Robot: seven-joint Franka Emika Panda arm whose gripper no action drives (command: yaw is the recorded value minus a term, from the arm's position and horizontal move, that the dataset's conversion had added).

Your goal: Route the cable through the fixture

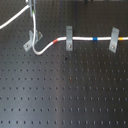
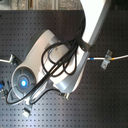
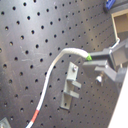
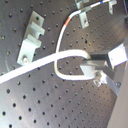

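The gripper was clamped on the cable, its fingers pinching the white cord just where the loop curved back, as both wrist views showed. In the first exterior view the cable dropped from the gripper at the top edge, bent into a U beside the fixture, then ran toward the first exterior view's right through two upright clips. The leaning fixture stood just beside the held strand, but clear of it, with its long axis tilted diagonally; the cord did not yet sit in its slot. In the first wrist view the fixture lay near the fingertips, beyond the cord's bend, so the next move probably hinged on carrying the loop sideways into that slot
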